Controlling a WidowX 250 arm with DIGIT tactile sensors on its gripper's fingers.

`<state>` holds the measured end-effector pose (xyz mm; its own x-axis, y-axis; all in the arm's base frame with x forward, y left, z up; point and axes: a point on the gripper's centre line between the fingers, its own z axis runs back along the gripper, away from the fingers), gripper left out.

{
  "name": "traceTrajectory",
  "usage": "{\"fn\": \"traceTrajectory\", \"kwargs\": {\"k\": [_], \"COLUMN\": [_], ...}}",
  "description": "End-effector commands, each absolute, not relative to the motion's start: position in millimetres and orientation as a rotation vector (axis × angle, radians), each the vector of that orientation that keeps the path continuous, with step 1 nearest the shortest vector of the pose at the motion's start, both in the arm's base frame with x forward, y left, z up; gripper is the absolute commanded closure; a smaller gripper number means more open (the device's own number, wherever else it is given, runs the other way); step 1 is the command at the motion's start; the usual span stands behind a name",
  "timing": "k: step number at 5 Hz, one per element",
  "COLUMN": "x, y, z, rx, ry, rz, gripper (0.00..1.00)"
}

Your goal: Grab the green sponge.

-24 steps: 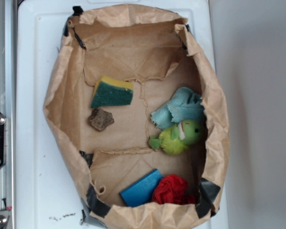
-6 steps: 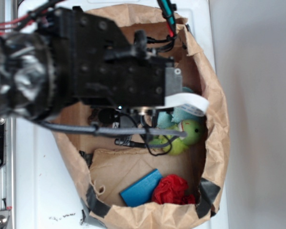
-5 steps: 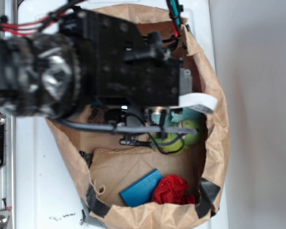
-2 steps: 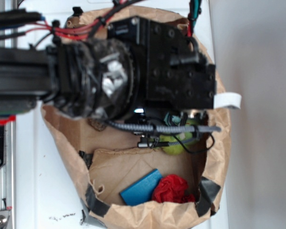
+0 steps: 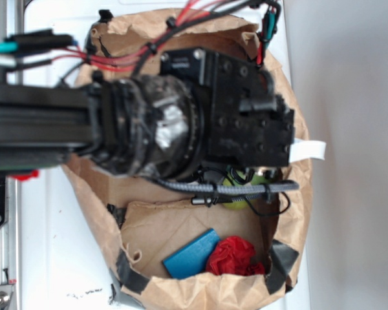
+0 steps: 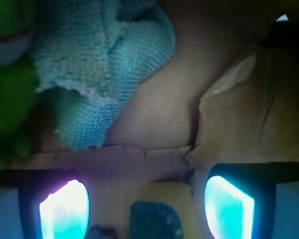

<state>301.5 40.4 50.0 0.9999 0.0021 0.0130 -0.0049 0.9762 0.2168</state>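
the black robot arm [image 5: 116,132] reaches in from nine o'clock and covers about a third of the exterior view, its blocky wrist hanging over the upper and middle part of the brown paper bag [image 5: 297,194]. the bag lies open on the white worktop [image 5: 52,258], its rim taped with black at the lower corners. at six o'clock inside the bag a flat blue block [image 5: 191,255] lies just beside a red scrubby ball [image 5: 235,255], the two touching or nearly so. only a sliver of the lime-green plush toy [image 5: 236,194] shows under the wrist, crossed by a grey cable.

in the wrist view a light blue cloth [image 6: 97,64] fills the ten-to-twelve o'clock area, its edge against the green plush [image 6: 7,94] at nine o'clock. torn paper flaps of the bag floor run across the middle and up toward two o'clock.

the green sponge [image 6: 154,219] shows at six o'clock in the wrist view, its dark green face with a yellow foam layer above it, lying between the two fingers and near the camera side of them. it is hidden by the arm in the exterior view.

the end effector [image 6: 147,206] stands wide apart, the glowing finger pads [image 6: 65,209] at seven and five o'clock, gripping nothing; whether they touch the bag floor is unclear.
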Motion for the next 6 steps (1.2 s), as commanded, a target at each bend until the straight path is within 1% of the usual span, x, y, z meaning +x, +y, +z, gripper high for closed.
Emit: {"fn": "traceTrajectory", "kwargs": {"k": [1,2,3,4,6], "x": [305.2,304.6,300.2,298.7,290.6], "y": [37.4,37.6,38.6,39.6,41.8], "z": [41.3,37.0,27.5,21.1,15.4], "rx": [0.28,0.296,0.35,0.376,0.402], "ry": [-0.035,-0.031,-0.044,-0.035,-0.012], "rz": [-0.021,-0.025,-0.038,-0.041,-0.059], "gripper": [0.0,0.0,0.0,0.0,0.0]}}
